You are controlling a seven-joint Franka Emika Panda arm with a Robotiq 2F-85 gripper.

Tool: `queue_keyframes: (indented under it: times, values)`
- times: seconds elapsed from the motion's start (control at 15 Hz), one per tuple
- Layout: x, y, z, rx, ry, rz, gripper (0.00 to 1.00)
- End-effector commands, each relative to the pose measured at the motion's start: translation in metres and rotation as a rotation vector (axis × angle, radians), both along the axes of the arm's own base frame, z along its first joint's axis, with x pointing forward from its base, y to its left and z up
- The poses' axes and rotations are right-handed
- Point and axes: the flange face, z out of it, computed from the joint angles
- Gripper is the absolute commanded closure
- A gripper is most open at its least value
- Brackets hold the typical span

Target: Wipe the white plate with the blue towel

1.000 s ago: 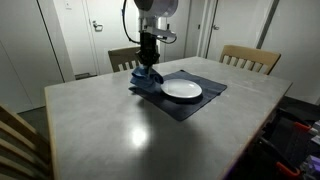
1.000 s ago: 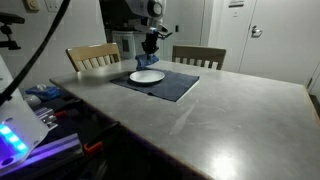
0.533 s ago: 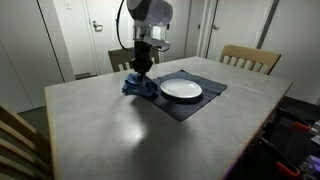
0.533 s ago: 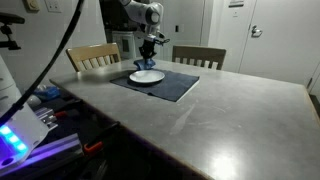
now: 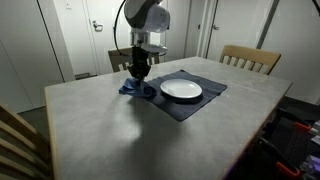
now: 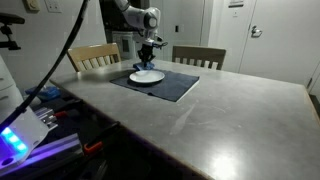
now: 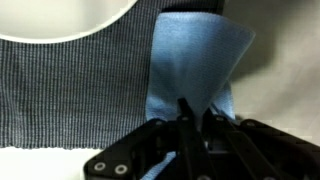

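On the mat (image 5: 196, 104), left edge: blue towel (image 5: 141, 89), bunched, just left of white plate (image 5: 182, 89)
gripper (image 5: 138, 78): I see it pinching blue towel

Over the last second the black two-finger tool (image 5: 137, 76) drew away from the round white plate (image 5: 181, 89) and sank lower. The crumpled blue cloth towel (image 5: 140, 91) pinched in it slid along, from near the plate's rim out to the dark woven mat's (image 5: 195, 106) corner, beside the bare grey tabletop (image 5: 110, 130).
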Motion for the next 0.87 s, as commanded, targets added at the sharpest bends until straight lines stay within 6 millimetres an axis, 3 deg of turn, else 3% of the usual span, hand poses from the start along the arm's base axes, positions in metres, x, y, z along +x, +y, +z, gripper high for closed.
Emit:
queue_keyframes:
  times: [0.0,0.47,0.8]
  values:
    - [-0.002,0.004,0.011,-0.013,-0.007,0.033,0.55]
    - [-0.017,0.011,0.068,-0.014,-0.019,0.014,0.05]
    - [-0.021,0.003,0.097,-0.007,-0.038,-0.006,0.00]
